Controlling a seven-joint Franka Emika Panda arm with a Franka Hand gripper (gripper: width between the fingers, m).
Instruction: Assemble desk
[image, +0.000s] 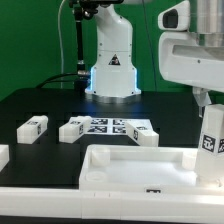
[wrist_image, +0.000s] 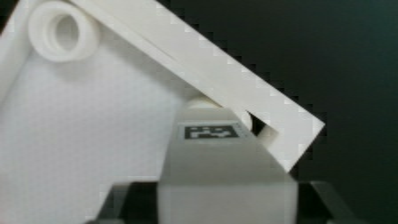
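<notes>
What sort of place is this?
Probably a robotics lab: a white robot arm stands on a black table, with a flat white marker board and white square plastic desk legs bearing tags.

tabletop (image: 130, 165) white w/ a blk-wht tag on its front side; leg (image: 211, 140) white w/ a small blk & wht square tag on its side. 2nd leg (image: 33, 126) & 3rd leg (image: 75, 128) also white w/ blk-wht tags, marker board (image: 115, 127) white w/ blk tag squares. table (image: 40, 100) black, robot base (image: 110, 55) white w/ a dark triangle mark & a blue glow round its foot, wall (image: 150, 40) behind greenish.
</notes>
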